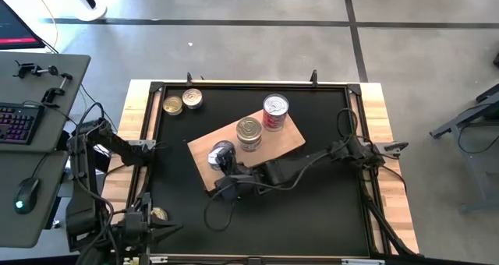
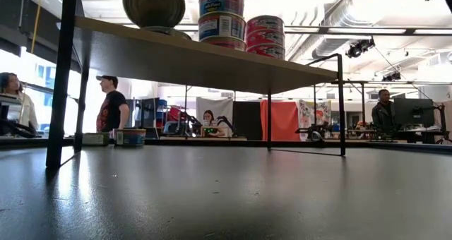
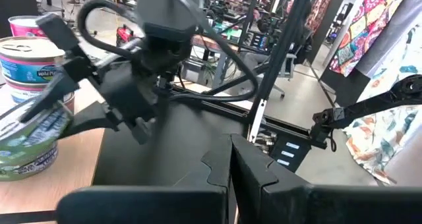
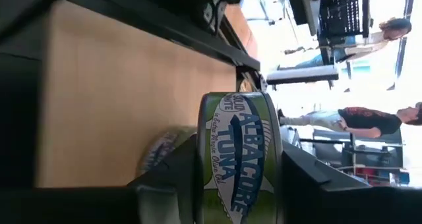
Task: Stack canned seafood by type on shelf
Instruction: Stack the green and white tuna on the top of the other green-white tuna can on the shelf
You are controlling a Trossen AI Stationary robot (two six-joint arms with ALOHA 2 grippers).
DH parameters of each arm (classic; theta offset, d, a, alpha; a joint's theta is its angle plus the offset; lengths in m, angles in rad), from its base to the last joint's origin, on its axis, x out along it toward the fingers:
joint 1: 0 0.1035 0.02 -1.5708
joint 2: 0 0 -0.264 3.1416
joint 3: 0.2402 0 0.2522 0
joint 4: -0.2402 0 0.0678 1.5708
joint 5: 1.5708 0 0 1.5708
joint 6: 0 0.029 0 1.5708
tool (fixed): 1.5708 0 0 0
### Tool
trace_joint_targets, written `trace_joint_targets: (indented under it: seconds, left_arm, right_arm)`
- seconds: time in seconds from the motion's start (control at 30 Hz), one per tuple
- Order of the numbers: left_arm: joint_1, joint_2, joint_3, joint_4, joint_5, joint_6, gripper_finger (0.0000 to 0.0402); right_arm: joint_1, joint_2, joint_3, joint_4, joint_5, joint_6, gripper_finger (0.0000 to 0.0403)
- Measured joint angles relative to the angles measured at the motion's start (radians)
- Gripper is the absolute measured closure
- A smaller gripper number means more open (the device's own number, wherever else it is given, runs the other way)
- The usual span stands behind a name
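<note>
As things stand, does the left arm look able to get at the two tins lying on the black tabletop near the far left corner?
Probably yes. The two tins lie on bare tabletop on the left arm's side, nothing around them, and the right gripper is busy at the shelf. The left gripper sits at the left edge.

The floor around the rig was grey concrete crossed by dark seam lines. To one side stood a grey desk carrying a keyboard with coloured backlight and a mouse. Beyond the black surface lay a wide, bright workshop: an exposed ceiling with silver ducting and strip lights, an orange-red panel, monitors on far desks, and several people, one in a dark shirt and cap. Strong daylight came from the window side.
</note>
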Motion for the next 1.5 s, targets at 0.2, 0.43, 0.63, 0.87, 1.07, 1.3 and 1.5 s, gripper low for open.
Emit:
trace_joint_targets:
  seconds: [0.2,0.43,0.63,0.87,1.07,1.3,1.5]
  left_arm:
    - [0.000,0.000,0.000,-0.002,0.000,0.011,0.0401]
    - [0.000,0.000,0.000,-0.002,0.005,0.019,0.0401]
    - [0.000,0.000,0.000,-0.002,0.017,0.018,0.0402]
    - [0.000,0.000,0.000,-0.002,0.018,0.018,0.0402]
    - [0.000,0.000,0.000,-0.005,0.019,0.018,0.0401]
    - [0.000,0.000,0.000,-0.013,0.019,0.025,0.0402]
    - [0.000,0.000,0.000,-0.017,0.019,0.025,0.0402]
  right_arm:
    - [-0.023,0.018,0.000,0.014,0.079,-0.010,0.0255]
    - [-0.027,0.017,0.000,0.017,0.092,0.017,0.0254]
    - [-0.027,0.017,0.000,0.011,0.074,0.024,0.0254]
    - [-0.038,0.017,0.000,-0.048,0.104,0.036,0.0254]
    - [-0.049,0.017,0.000,-0.098,0.105,0.120,0.0254]
    - [-0.051,0.017,0.000,-0.117,0.058,0.148,0.0246]
    - [-0.051,0.017,0.000,-0.119,0.033,0.148,0.0204]
